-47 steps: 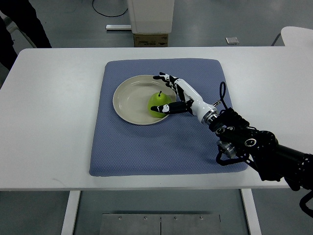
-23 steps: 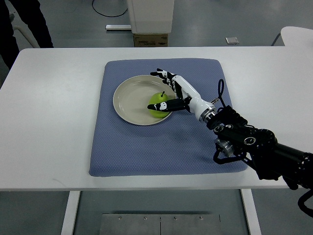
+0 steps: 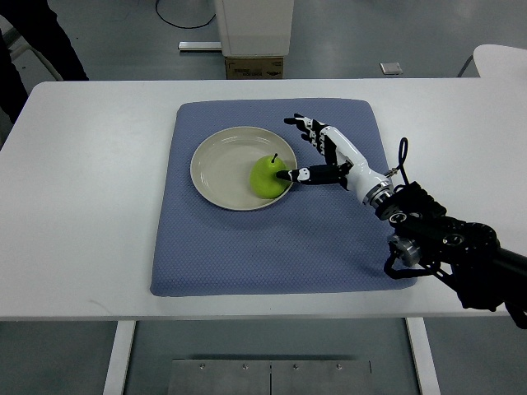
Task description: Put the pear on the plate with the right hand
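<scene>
A green pear (image 3: 268,175) stands upright on the right part of a cream plate (image 3: 222,169). The plate lies on a blue mat (image 3: 272,239). My right hand (image 3: 311,151) is just right of the pear, above the mat at the plate's right rim. Its fingers (image 3: 301,123) are spread open and hold nothing. The thumb tip (image 3: 286,174) is at the pear's right side; I cannot tell if it touches. The left hand is out of view.
The mat lies on a white table (image 3: 90,189). A white machine base (image 3: 254,33) and a cardboard box stand on the floor behind the table. A person's dark legs (image 3: 33,41) show at the top left. Another white table edge (image 3: 502,58) shows at the top right.
My right hand has drawn back a little to the right. The pear stays on the plate.
</scene>
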`<action>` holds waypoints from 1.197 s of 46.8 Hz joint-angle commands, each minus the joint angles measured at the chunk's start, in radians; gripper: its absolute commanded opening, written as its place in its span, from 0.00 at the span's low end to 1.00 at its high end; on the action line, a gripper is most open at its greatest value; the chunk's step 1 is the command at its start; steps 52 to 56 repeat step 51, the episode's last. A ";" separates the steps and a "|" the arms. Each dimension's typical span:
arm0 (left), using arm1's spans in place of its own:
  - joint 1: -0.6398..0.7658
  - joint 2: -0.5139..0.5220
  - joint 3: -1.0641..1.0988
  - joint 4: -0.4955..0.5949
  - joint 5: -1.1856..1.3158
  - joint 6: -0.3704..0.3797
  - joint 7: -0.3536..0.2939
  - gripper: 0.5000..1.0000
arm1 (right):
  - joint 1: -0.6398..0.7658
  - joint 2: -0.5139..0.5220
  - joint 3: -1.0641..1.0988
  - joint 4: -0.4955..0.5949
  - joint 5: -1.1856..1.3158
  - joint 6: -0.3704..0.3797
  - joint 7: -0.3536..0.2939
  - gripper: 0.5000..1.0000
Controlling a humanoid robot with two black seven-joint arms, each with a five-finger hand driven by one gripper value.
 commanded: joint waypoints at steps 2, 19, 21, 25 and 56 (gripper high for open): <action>0.001 0.000 0.000 0.000 0.000 0.000 -0.001 1.00 | -0.013 -0.031 0.022 0.000 0.000 0.001 0.000 1.00; 0.001 0.000 0.000 0.000 0.000 0.000 0.000 1.00 | -0.071 -0.064 0.250 -0.058 0.005 -0.013 0.000 1.00; -0.001 0.000 0.000 0.000 0.000 0.000 0.000 1.00 | -0.074 -0.064 0.291 -0.061 0.005 -0.013 0.000 1.00; 0.001 0.000 0.000 0.000 0.000 0.000 -0.001 1.00 | -0.090 -0.058 0.362 -0.063 0.005 -0.013 -0.026 1.00; 0.001 0.000 0.000 0.000 0.000 0.000 -0.001 1.00 | -0.162 0.091 0.669 -0.086 0.006 -0.018 -0.042 1.00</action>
